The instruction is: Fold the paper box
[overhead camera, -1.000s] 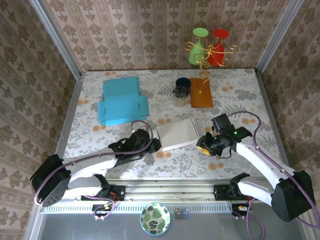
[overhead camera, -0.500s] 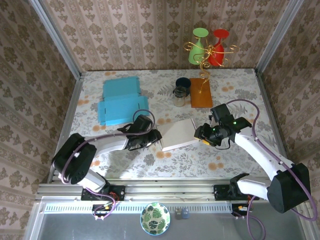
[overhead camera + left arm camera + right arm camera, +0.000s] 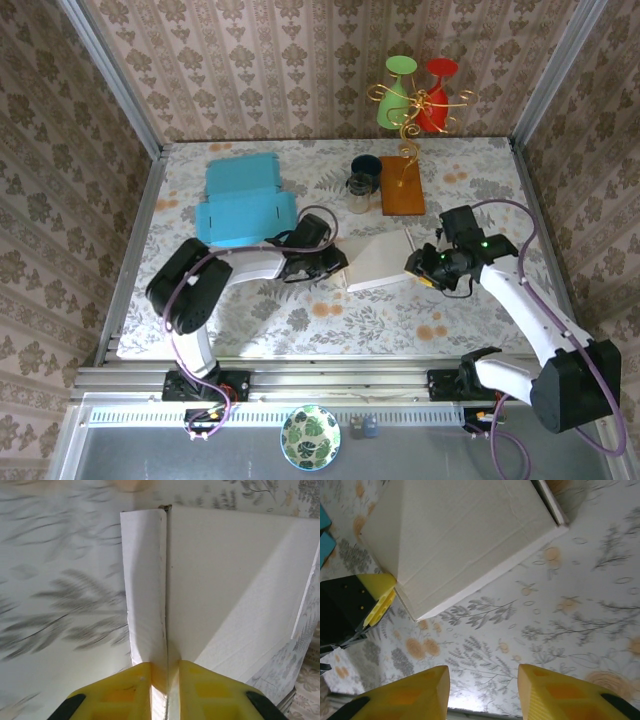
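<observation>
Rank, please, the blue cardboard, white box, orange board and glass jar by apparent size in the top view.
1. blue cardboard
2. white box
3. orange board
4. glass jar

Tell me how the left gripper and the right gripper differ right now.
The left gripper is shut on a folded flap of the white paper box; the right gripper is open and empty. The left touches the box; the right hangs apart from it, above the floral table. Both have yellow fingers.
</observation>
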{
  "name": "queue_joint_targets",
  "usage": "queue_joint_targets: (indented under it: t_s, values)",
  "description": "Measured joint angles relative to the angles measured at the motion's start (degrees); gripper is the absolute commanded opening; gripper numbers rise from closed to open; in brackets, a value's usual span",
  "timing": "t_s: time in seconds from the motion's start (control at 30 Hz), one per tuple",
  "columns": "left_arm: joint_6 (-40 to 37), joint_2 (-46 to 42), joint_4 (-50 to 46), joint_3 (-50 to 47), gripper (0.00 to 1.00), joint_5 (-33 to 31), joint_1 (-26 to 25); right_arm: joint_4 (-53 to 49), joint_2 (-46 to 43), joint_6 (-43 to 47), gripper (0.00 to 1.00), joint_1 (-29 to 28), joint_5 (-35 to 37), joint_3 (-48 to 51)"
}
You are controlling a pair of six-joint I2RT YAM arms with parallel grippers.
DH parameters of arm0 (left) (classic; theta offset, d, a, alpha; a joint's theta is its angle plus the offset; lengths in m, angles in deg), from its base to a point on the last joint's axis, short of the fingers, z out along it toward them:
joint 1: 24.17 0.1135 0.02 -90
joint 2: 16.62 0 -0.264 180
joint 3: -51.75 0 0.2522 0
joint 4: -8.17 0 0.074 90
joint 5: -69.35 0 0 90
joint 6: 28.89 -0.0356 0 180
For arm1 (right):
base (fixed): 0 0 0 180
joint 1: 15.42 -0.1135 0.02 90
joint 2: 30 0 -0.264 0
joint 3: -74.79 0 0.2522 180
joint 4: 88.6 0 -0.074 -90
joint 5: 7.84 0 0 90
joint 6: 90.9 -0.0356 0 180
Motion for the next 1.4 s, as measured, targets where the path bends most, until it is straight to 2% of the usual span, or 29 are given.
queue_joint_targets:
  t_s: [0.27,0.43,0.6,0.7,0.8,0.87,0.9,0.93,1.0,1.1,1.17,1.3,1.4]
  values:
    - [-1.3,16.2,0.3,20.6,0.18,3.9,-3.7,-5.2,-5.5,1.7,0.42,1.8,5.2,-5.3]
    - [-2.8,23.6,-0.6,31.3,0.24,5.5,-5.4,-6.6,-6.8,2.5,0.44,1.9,5.6,-5.8]
    - [-5.4,23.8,-2.5,32.4,0.33,4.1,-5.6,-7.1,-7.5,3.0,0.45,1.9,5.6,-5.8]
    - [-8.8,20.0,-5.5,29.4,0.38,-0.3,-5.3,-7.0,-7.7,3.0,0.45,1.9,5.5,-5.7]
    - [-14.4,11.6,-10.9,25.1,0.49,-8.1,-5.3,-6.2,-7.7,3.0,0.46,1.9,5.5,-5.6]
    - [-19.2,4.4,-13.3,22.9,0.7,-13.6,-5.2,-4.9,-7.8,2.9,0.46,1.9,5.4,-5.6]
    - [-22.0,-0.2,-13.4,21.3,0.98,-15.9,-4.9,-3.8,-8.0,2.9,0.46,1.8,5.4,-5.3]
    - [-23.6,-4.3,-12.8,19.5,1.0,-17.3,-4.4,-2.5,-8.4,2.9,0.47,1.5,5.5,-5.0]
    - [-24.9,-12.5,-9.0,14.2,1.0,-16.9,-1.5,-0.2,-9.4,2.7,0.47,0.7,6.2,-4.1]
    - [-21.9,-19.5,-0.2,4.5,1.0,-11.0,10.0,2.7,-10.4,2.7,0.47,-2.3,7.9,-3.4]
    - [-22.1,-19.6,-0.6,1.0,1.0,-11.6,16.7,4.3,-10.1,2.7,0.47,-4.9,9.5,-3.3]
    - [-26.5,-20.1,-8.8,-1.0,1.0,-14.3,20.5,7.2,-7.9,1.9,0.47,-9.9,11.8,-3.3]
    - [-28.2,-21.7,-9.7,-1.1,1.0,-13.3,25.1,9.2,-5.3,0.3,0.46,-12.7,12.7,-3.3]
